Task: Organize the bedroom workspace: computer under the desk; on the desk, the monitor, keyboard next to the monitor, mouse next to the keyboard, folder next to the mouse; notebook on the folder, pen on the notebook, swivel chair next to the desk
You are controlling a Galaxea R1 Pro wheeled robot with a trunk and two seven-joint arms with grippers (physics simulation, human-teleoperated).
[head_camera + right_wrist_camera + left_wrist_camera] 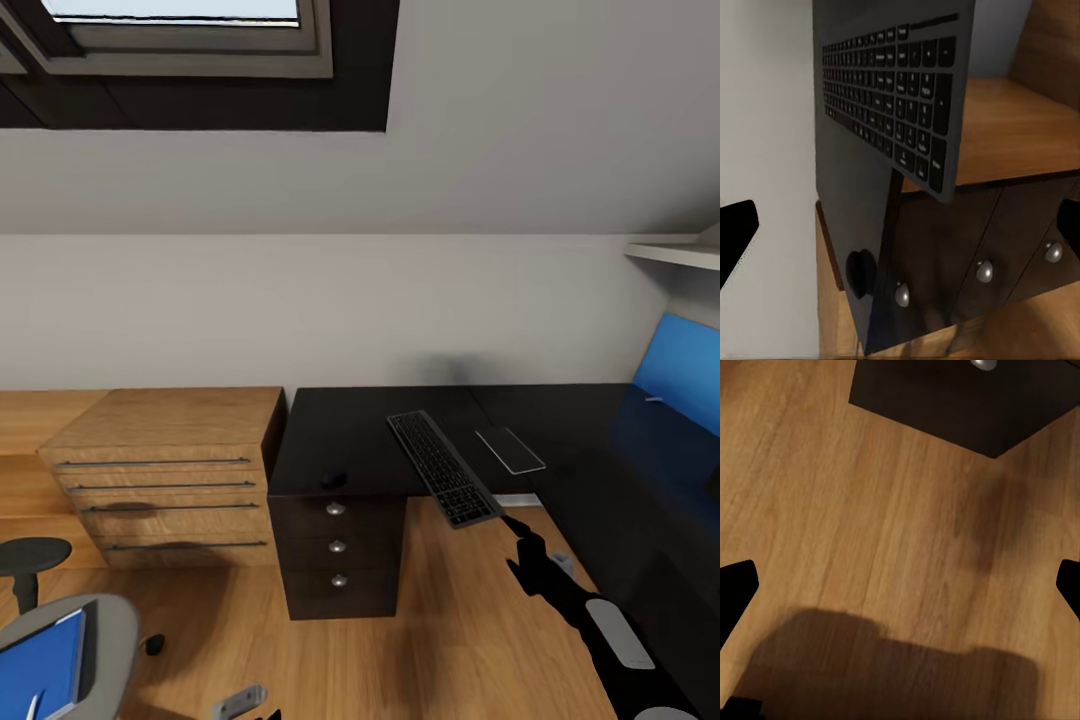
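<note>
Right gripper (505, 519): fingers spread wide near the keyboard (443, 467) end, above the desk (350, 440).
Right wrist: mouse (860, 271) beneath keyboard.
Left gripper: fingers (736, 592) spread wide above floor (870, 532).

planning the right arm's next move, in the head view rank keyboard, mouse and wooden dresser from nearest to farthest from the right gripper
1. keyboard: at the right gripper, its near end at the fingertips.
2. mouse: on the desk's front edge, above the drawer unit.
3. wooden dresser: beyond the desk's left end.
</note>
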